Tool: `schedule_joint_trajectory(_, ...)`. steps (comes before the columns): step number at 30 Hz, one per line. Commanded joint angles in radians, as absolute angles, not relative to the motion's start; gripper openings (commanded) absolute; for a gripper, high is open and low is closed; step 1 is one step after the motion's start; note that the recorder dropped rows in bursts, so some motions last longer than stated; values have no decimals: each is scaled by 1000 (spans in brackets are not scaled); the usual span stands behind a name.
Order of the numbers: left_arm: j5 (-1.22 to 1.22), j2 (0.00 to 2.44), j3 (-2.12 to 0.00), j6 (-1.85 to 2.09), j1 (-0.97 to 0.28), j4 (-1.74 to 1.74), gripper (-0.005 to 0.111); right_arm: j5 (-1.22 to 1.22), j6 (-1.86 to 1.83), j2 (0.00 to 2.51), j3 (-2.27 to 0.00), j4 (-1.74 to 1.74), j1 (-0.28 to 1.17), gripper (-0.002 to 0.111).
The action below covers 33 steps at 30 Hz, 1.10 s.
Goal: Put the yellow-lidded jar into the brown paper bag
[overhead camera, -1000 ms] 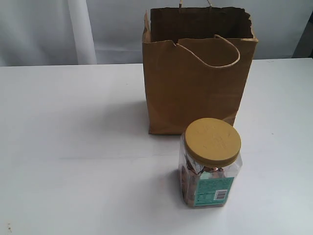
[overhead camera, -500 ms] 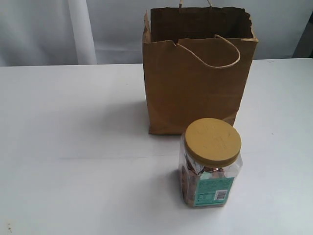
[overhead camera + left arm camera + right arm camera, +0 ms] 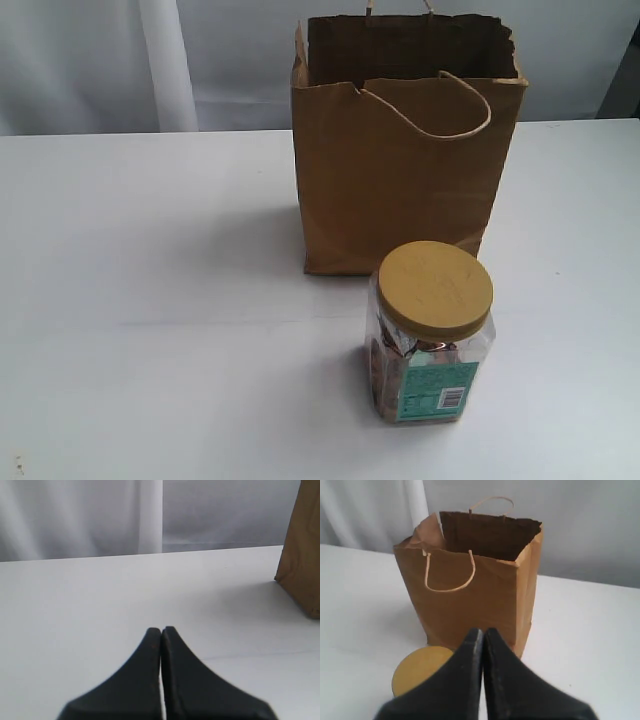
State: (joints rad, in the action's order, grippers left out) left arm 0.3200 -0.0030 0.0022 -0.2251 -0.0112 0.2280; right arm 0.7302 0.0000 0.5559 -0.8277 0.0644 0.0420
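The yellow-lidded jar [image 3: 430, 335] stands upright on the white table, just in front of the brown paper bag [image 3: 400, 170], which is upright with its top open. In the right wrist view my right gripper [image 3: 483, 630] is shut with nothing in it, above and beside the jar's yellow lid [image 3: 419, 669], with the bag [image 3: 470, 585] beyond. My left gripper [image 3: 161, 629] is shut and empty over bare table, with the bag's edge [image 3: 302, 555] off to one side. Neither gripper shows in the exterior view.
The white table [image 3: 150, 300] stretches wide to the left of the bag and jar. A pale curtain [image 3: 120, 60] hangs behind the table's far edge. The bag's cord handle [image 3: 440, 115] droops over its front face.
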Motion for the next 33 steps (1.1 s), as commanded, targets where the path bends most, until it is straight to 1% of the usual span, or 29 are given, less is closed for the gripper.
schedule_joint_trajectory(1,311,0,0,-229,-16,224,1,875,-25,686,-985,114,36,0)
schedule_joint_trajectory(6,311,0,0,-229,-16,224,1,1056,-45,824,-1037,148,38,0)
schedule_joint_trajectory(8,311,0,0,-229,-16,224,1,1088,-45,883,-1037,148,47,0)
schedule_joint_trajectory(11,311,0,0,-229,-16,224,1,1065,-45,975,-1037,144,83,0)
schedule_joint_trajectory(14,311,0,0,-229,-16,224,1,1109,-20,1077,-1062,142,134,0)
schedule_joint_trajectory(23,311,0,0,-229,-16,224,1,1160,143,1323,-1257,90,291,0)
schedule_joint_trajectory(27,311,0,0,-229,-16,224,1,1213,264,1416,-1323,19,338,0)
schedule_joint_trajectory(33,311,0,0,-229,-16,224,1,1221,281,1482,-1340,-22,363,0)
